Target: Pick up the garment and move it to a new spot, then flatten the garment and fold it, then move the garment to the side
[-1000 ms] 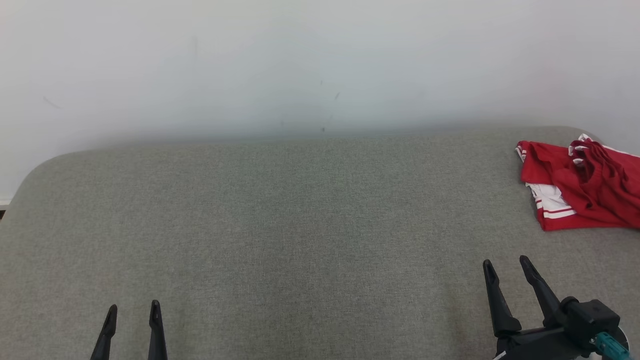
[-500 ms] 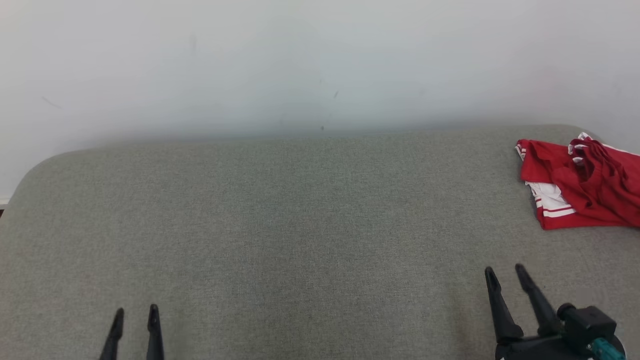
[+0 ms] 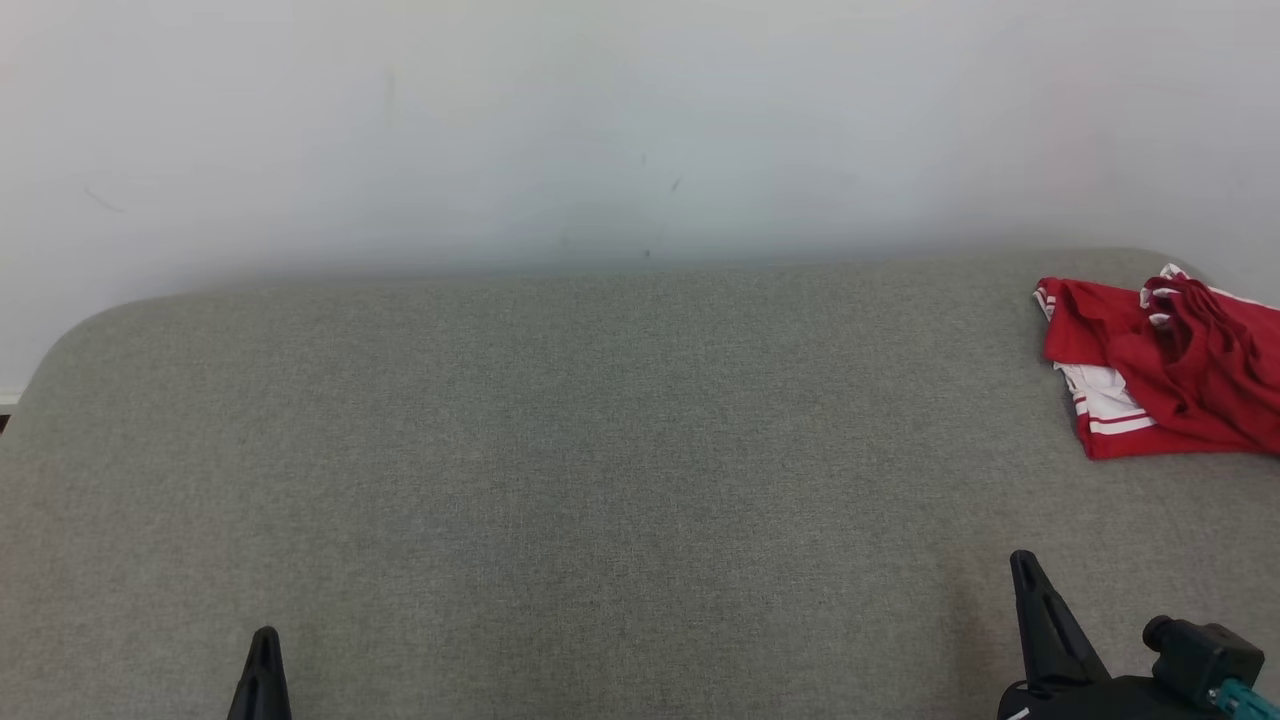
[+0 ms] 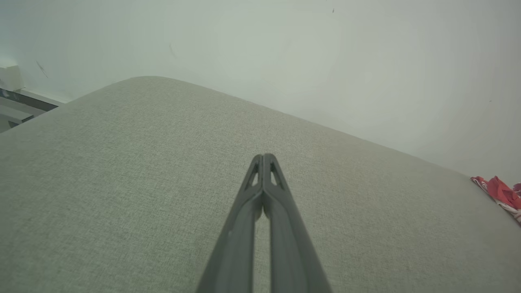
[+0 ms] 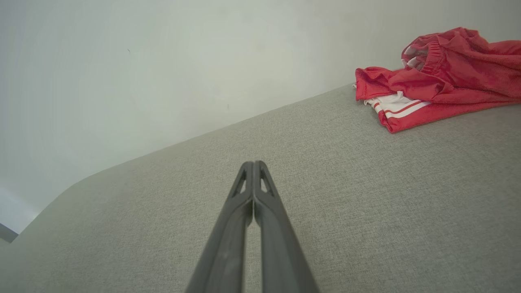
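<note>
The garment (image 3: 1165,365) is red with white stripes and lies crumpled at the far right of the grey surface (image 3: 600,450), partly cut off by the frame edge. It also appears in the right wrist view as the garment (image 5: 439,81) and in the left wrist view as a red scrap of garment (image 4: 500,194). My left gripper (image 3: 265,640) sits at the lower left, shut and empty. My right gripper (image 3: 1025,565) is at the lower right, well short of the garment, shut with nothing between its fingers. Both wrist views show the fingertips pressed together, left gripper (image 4: 263,156) and right gripper (image 5: 253,163).
A pale wall (image 3: 640,130) rises directly behind the grey fabric surface. The surface's rounded left corner (image 3: 70,340) drops away at the left. A wide stretch of grey fabric lies between the two grippers.
Both grippers have closed from open to shut and drawn back toward the bottom edge of the head view. The garment has not moved.
</note>
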Motion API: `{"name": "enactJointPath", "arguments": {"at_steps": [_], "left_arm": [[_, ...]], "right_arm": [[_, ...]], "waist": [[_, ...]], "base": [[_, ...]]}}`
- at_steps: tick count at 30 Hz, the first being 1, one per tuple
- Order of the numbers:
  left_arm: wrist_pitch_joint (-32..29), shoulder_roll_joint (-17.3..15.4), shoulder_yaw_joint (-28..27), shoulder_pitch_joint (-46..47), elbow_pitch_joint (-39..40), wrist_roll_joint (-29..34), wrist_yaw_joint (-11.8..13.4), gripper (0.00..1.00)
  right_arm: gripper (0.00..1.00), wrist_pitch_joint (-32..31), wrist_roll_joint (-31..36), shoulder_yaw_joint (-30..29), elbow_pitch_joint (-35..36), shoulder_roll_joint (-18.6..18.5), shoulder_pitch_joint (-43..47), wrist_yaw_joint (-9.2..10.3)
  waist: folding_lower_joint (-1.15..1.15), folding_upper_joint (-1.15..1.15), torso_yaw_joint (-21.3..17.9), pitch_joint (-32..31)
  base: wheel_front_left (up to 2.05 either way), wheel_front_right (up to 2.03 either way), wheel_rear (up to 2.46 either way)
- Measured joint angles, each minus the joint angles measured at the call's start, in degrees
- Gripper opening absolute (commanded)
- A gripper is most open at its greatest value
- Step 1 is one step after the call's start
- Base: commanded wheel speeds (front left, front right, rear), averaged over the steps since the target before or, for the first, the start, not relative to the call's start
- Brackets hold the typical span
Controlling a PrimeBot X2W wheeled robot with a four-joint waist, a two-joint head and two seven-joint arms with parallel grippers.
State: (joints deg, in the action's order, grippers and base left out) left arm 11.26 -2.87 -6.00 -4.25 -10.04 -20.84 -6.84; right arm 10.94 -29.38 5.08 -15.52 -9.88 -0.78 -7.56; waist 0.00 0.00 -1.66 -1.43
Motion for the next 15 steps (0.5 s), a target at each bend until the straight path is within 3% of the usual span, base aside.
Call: {"name": "enactJointPath", "arguments": {"at_steps": [15], "left_arm": [[-3.4, 0.0, 0.0, 1.9, -0.6, -14.5, -0.1, 0.0]], "right_arm": [[0.0, -3.5, -12.7, -2.3, 0.2, 1.4, -1.0, 0.0]], "waist": [[0.0, 0.0, 0.2, 0.2]], "base": [[0.0, 0.0, 0.0]]}}
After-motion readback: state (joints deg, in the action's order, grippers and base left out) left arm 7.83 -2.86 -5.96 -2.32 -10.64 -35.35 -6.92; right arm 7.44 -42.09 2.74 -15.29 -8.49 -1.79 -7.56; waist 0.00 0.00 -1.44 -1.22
